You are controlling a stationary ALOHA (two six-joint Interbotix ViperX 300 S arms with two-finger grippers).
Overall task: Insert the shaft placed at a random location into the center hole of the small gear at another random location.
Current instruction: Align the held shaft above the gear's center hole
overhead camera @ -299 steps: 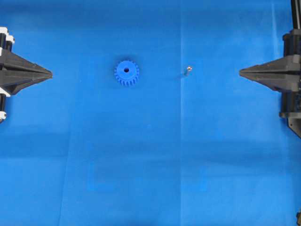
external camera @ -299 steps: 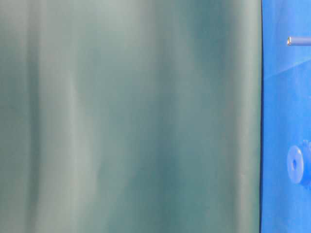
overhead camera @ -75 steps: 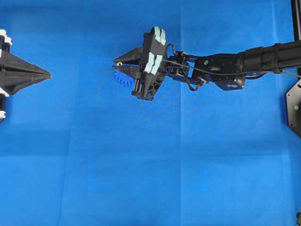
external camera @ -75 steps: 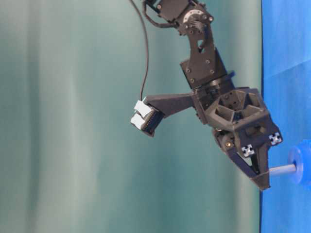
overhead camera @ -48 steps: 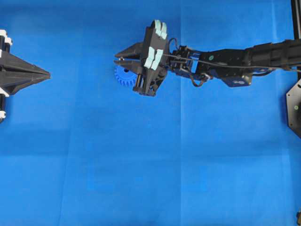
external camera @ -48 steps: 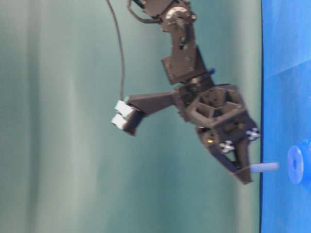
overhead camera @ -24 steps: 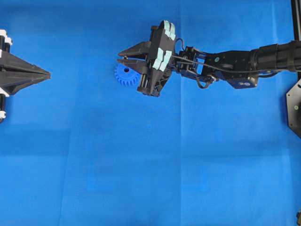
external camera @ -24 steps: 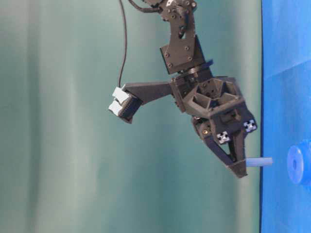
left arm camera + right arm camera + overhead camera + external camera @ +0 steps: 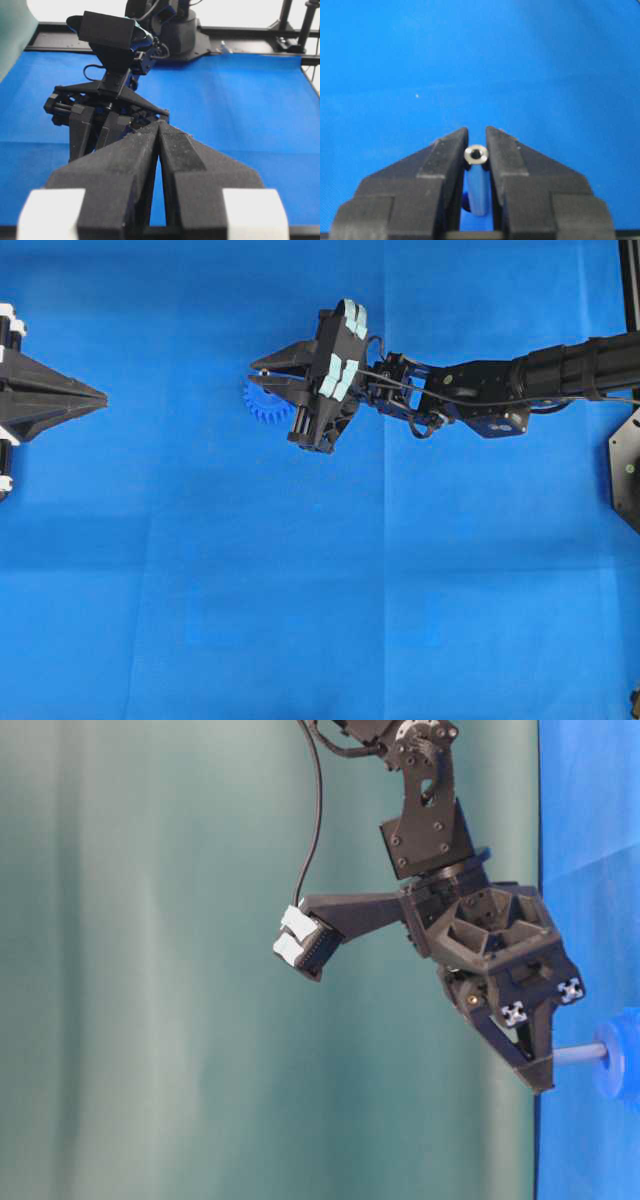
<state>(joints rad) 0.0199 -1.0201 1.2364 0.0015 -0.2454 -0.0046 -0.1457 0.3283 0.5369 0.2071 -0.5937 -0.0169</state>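
Observation:
My right gripper [image 9: 258,371] reaches across to the small blue gear [image 9: 262,410] and is shut on the shaft [image 9: 578,1057], a silvery pin. In the table-level view the pin's far end meets the gear's hub [image 9: 622,1065]; the center hole is hidden there. In the right wrist view the shaft's shiny ringed end [image 9: 476,154] sits clamped between the two black fingers [image 9: 445,160]. My left gripper [image 9: 103,397] is shut and empty at the left edge, far from the gear, and it also shows in the left wrist view [image 9: 159,123].
A blue cloth [image 9: 320,590] covers the table. A green backdrop [image 9: 200,1020] fills the table-level view. The right arm [image 9: 500,380] stretches from the right edge across the upper middle. The right arm's base and a black frame [image 9: 240,32] stand at the right edge.
The right gripper, which had lifted the shaft away from the gear, has come back down; the shaft's end now meets the gear's hub. The left gripper has not moved.

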